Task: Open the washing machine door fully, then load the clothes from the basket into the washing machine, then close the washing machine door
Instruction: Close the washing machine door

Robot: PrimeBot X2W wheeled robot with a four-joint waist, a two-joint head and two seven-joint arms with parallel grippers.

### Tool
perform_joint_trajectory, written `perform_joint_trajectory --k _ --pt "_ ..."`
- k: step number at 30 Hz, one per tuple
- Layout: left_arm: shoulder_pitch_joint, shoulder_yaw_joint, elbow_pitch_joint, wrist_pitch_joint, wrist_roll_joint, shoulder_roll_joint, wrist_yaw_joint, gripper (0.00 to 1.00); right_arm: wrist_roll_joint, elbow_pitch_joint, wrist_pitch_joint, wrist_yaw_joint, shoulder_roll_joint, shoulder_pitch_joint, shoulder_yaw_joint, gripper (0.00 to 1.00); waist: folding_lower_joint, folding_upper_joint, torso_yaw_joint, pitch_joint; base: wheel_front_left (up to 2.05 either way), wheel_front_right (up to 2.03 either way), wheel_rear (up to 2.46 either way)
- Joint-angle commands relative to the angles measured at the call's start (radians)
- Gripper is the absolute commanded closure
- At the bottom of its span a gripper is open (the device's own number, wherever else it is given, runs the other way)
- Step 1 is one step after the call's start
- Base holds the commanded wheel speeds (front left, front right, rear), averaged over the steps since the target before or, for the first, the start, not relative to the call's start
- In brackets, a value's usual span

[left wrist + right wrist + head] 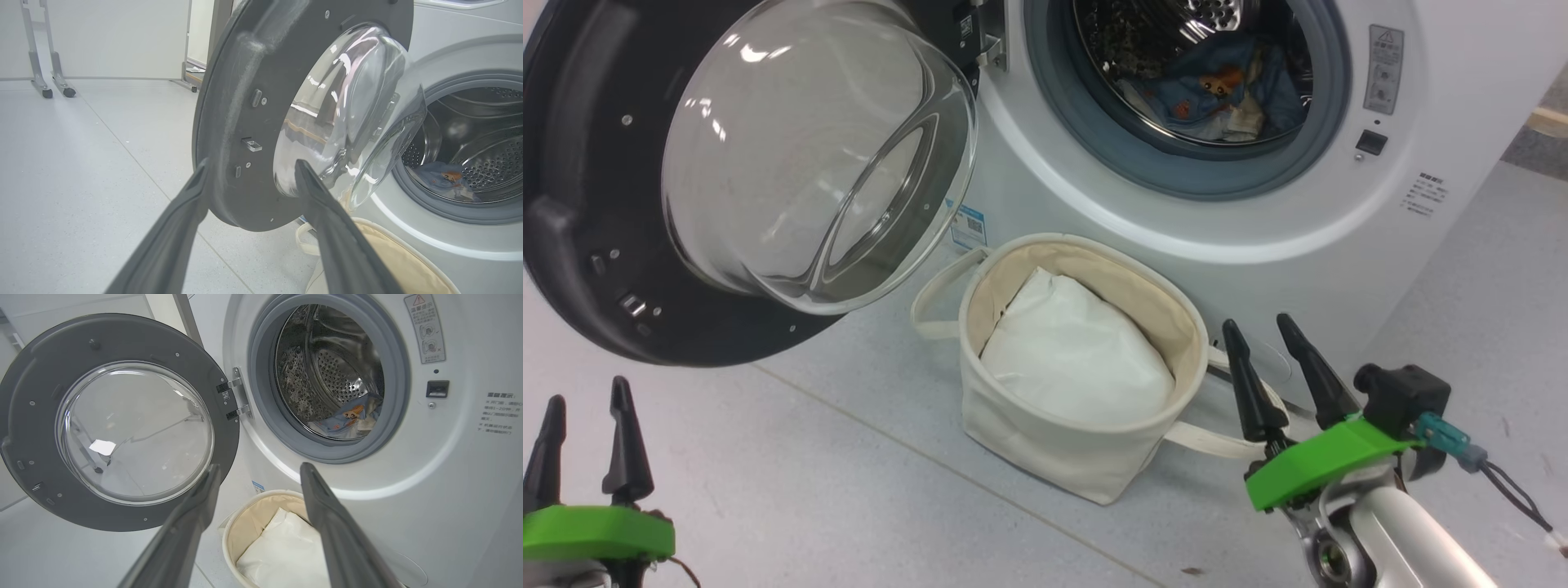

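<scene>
Both spread, left hand [587,392] and right hand [1256,322] hang clear of the washing machine door [572,204] rim.

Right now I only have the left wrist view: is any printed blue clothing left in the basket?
Observer: No. The basket holds just a plain white bundle.
Operator: Where's the right gripper?
Observer: The right gripper is open and empty, just right of the basket.
Operator: Is my left gripper touching the door?
Observer: No. In the head view, floor shows between the left gripper and the washing machine door.
</scene>
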Motion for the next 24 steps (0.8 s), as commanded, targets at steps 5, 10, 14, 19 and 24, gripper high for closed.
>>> perform_joint_trajectory --k 5,10,14,19,24 --pt "0.005 0.074 -0.064 -0.012 0.020 0.014 -0.006 0.00 0.020 -0.009 -0.012 0.001 -0.010 -0.073 0.044 0.00 -0.0001 -0.0001 0.007 0.012 0.00 0.00 0.00" --pt "0.016 0.091 -0.080 -0.012 0.029 0.004 -0.008 0.00 0.027 0.000 -0.012 0.001 -0.008 -0.090 0.059 0.00 -0.0001 -0.0001 0.008 0.016 0.00 0.00 0.00" --pt "0.021 0.101 -0.089 -0.012 0.037 -0.005 -0.011 0.00 0.033 0.006 -0.012 0.001 -0.008 -0.097 0.065 0.00 -0.0001 -0.0001 0.007 0.015 0.00 0.00 0.00" --pt "0.021 0.106 -0.091 -0.012 0.048 -0.012 -0.016 0.00 0.036 0.009 -0.012 0.001 -0.006 -0.099 0.064 0.00 -0.0001 -0.0001 0.005 0.011 0.00 0.00 0.00" --pt "0.018 0.110 -0.091 -0.012 0.057 -0.012 -0.021 0.00 0.035 0.008 -0.012 0.001 -0.002 -0.093 0.059 0.00 -0.0001 -0.0001 0.002 0.007 0.00 0.00 0.00"
